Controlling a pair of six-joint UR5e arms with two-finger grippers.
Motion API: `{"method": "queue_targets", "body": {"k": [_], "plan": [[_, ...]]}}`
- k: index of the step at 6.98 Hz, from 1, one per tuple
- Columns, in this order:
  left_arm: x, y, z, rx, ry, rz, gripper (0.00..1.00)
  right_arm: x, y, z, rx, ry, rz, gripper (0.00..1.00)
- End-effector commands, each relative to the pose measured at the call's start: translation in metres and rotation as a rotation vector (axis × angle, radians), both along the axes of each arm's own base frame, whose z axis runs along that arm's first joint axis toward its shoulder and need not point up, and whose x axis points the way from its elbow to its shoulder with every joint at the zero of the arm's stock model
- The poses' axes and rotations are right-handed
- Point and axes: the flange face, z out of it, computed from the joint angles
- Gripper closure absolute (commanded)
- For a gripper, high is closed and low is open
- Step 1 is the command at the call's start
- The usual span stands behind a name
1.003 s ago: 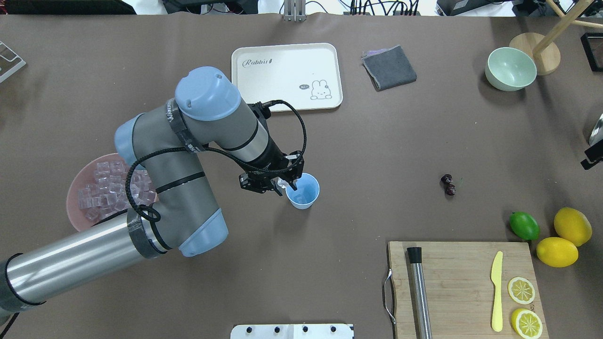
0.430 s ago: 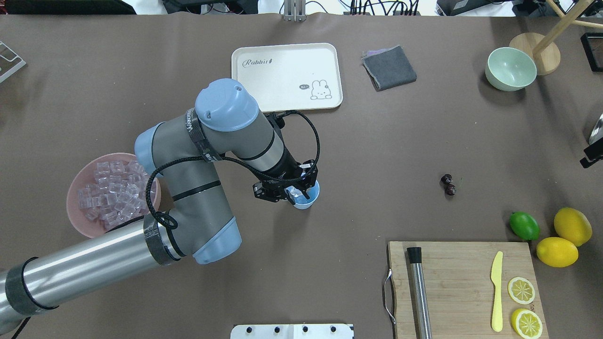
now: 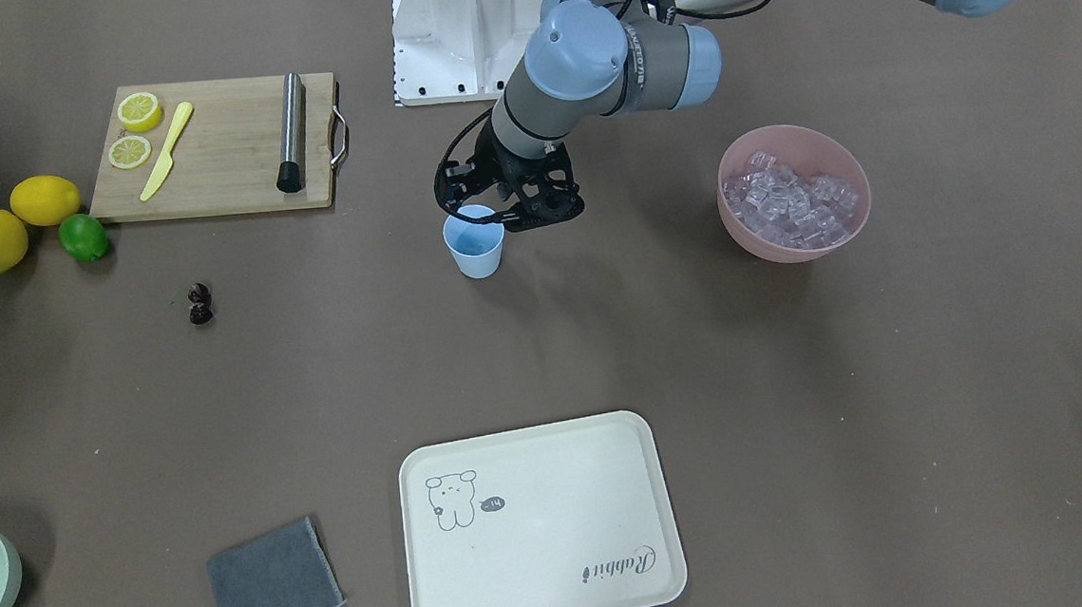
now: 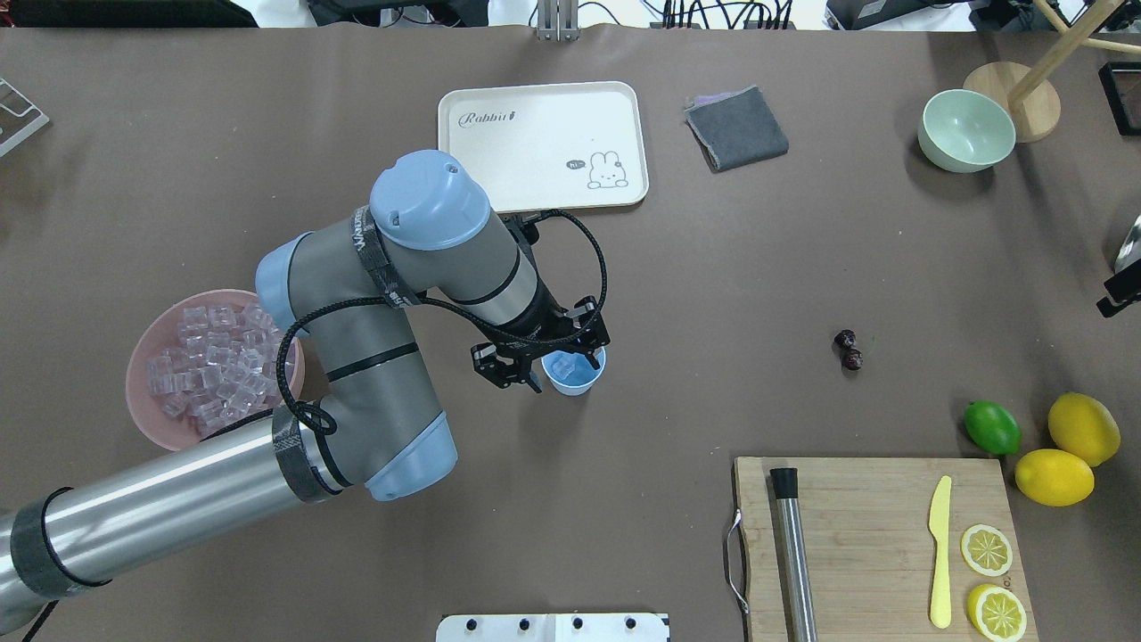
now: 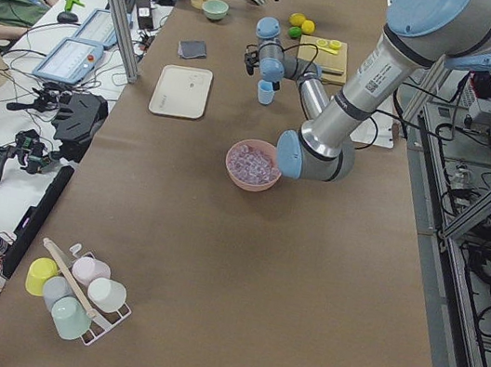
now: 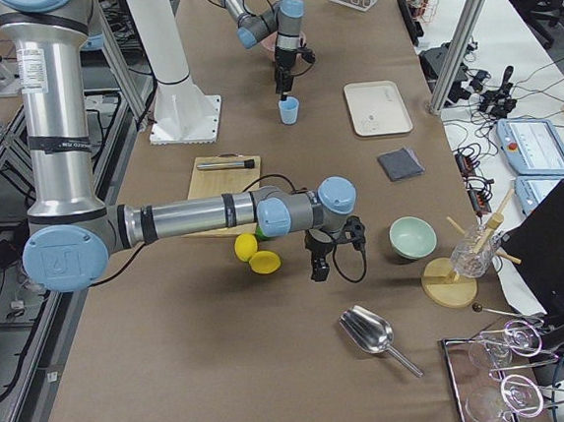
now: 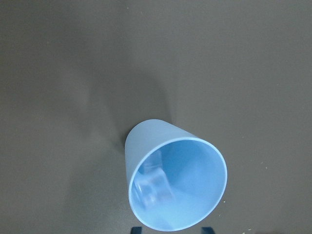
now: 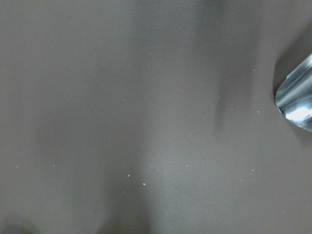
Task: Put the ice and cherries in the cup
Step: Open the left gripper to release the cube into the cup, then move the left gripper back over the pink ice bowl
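The light blue cup (image 4: pixel 572 373) stands upright mid-table with two ice cubes (image 4: pixel 561 364) lying inside it, also seen as cubes in the cup (image 7: pixel 195 170) from the left wrist. My left gripper (image 4: pixel 565 369) hovers right over the cup's rim, open and holding nothing. More ice (image 4: pixel 209 364) fills the pink bowl (image 4: pixel 143 401) at the left. The cherries (image 4: pixel 849 349) lie on the table well right of the cup. My right gripper (image 6: pixel 317 270) hangs far off near the lemons; I cannot tell whether it is open or shut.
A cutting board (image 4: pixel 878 544) with a knife, lemon slices and a steel rod lies at front right. A lime (image 4: pixel 991 427) and two lemons sit beside it. A white tray (image 4: pixel 541 147), grey cloth (image 4: pixel 736 127) and pale green bowl (image 4: pixel 966 130) line the far side. A metal scoop (image 8: pixel 297 97) lies near my right wrist.
My left arm moved slightly right over the cup with an ice cube, then the gripper opened and the cube dropped into the cup.
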Motion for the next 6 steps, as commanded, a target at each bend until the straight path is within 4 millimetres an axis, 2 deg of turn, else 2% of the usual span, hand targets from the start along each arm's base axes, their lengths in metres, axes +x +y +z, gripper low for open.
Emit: {"method": "queue_targets", "body": {"k": [1, 2, 3, 4, 6], "plan": [[-0.011, -0.015, 0.01, -0.009, -0.017, -0.028, 0.03, 0.0, 0.0, 0.0, -0.003, -0.001, 0.001, 0.0], [-0.032, -0.037, 0.035, -0.006, -0.046, -0.058, 0.03, 0.0, 0.0, 0.001, -0.002, 0.0, 0.0, 0.0], [-0.067, -0.063, 0.068, 0.031, -0.079, -0.078, 0.03, 0.0, 0.001, 0.002, -0.005, 0.003, 0.001, 0.0], [-0.11, -0.076, 0.089, 0.113, -0.142, -0.051, 0.03, 0.0, 0.001, 0.001, -0.004, 0.001, 0.001, 0.0], [-0.187, -0.092, 0.093, 0.268, -0.286, 0.089, 0.03, 0.0, 0.001, 0.004, -0.012, 0.003, 0.003, 0.0]]}}
